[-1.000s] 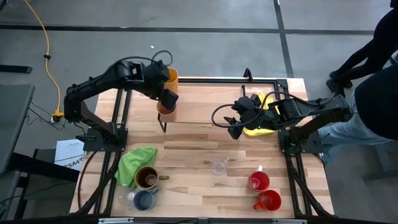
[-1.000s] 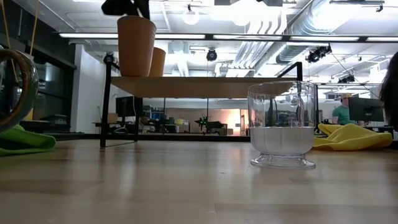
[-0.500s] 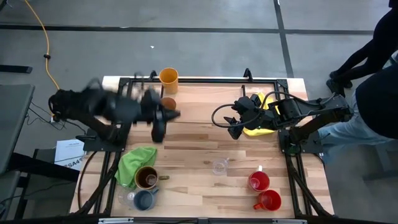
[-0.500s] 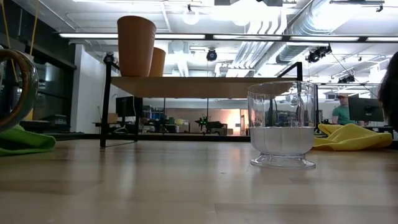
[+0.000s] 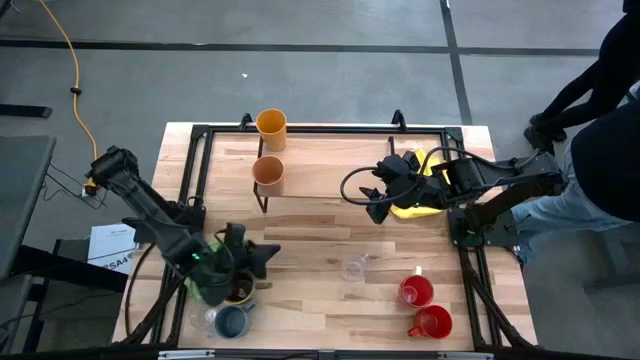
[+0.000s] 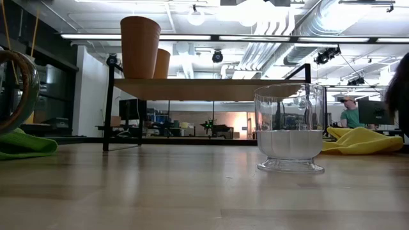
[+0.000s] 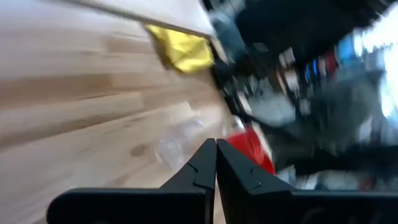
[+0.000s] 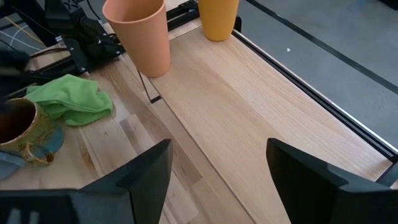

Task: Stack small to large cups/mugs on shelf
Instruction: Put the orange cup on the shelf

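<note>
A tan cup (image 5: 267,170) and a yellow-orange cup (image 5: 271,124) stand upright on the left end of the shelf (image 6: 211,88). Both also show in the right wrist view, tan (image 8: 140,34) and yellow-orange (image 8: 217,18). My left gripper (image 5: 270,250) is shut and empty, well up over the table's near left, well above the brown mug (image 5: 238,289). My right gripper (image 5: 378,197) is open and empty over the shelf's right part. A clear glass (image 5: 352,267) and two red mugs (image 5: 416,290) (image 5: 432,322) stand on the table's near right.
A green cloth (image 5: 205,277) lies under my left arm, with a blue-grey mug (image 5: 232,320) and another clear glass (image 5: 208,318) near the front edge. A yellow cloth (image 5: 420,205) lies under my right arm. A person (image 5: 610,130) stands past the table's right edge.
My left gripper has come off the tan cup and swung fast from the shelf's left end toward the table's near left, down over the green cloth and brown mug. The tan cup stays upright on the shelf.
</note>
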Available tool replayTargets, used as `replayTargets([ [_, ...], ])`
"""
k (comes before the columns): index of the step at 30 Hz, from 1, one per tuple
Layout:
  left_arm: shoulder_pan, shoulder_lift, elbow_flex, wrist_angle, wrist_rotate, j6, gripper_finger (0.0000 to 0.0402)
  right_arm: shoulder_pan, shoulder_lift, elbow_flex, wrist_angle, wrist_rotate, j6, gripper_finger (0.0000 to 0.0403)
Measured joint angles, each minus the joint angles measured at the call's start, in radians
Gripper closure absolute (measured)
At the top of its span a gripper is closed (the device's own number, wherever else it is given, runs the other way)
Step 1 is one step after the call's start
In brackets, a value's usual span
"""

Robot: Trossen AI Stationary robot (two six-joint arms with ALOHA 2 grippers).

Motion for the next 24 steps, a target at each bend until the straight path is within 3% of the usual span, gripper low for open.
replayTargets([
  [7,0.143,0.036,-0.053,0.003,0.017,-0.293,0.0401,0.000,0.000,0.000,0.002,0.001,0.022,0.0150],
  [12,0.213,0.036,-0.053,-0.058,-0.051,-0.441,0.0402,0.000,0.000,0.000,0.002,0.001,0.024,0.0150],
  [20,0.219,0.036,-0.053,-0.299,-0.095,-0.699,0.0402,0.000,0.000,0.000,0.002,0.001,0.024,0.0150],
  [24,0.221,0.036,-0.053,-0.311,-0.113,-0.716,0.0402,0.000,0.000,0.000,0.002,0.001,0.024,0.0150],
])
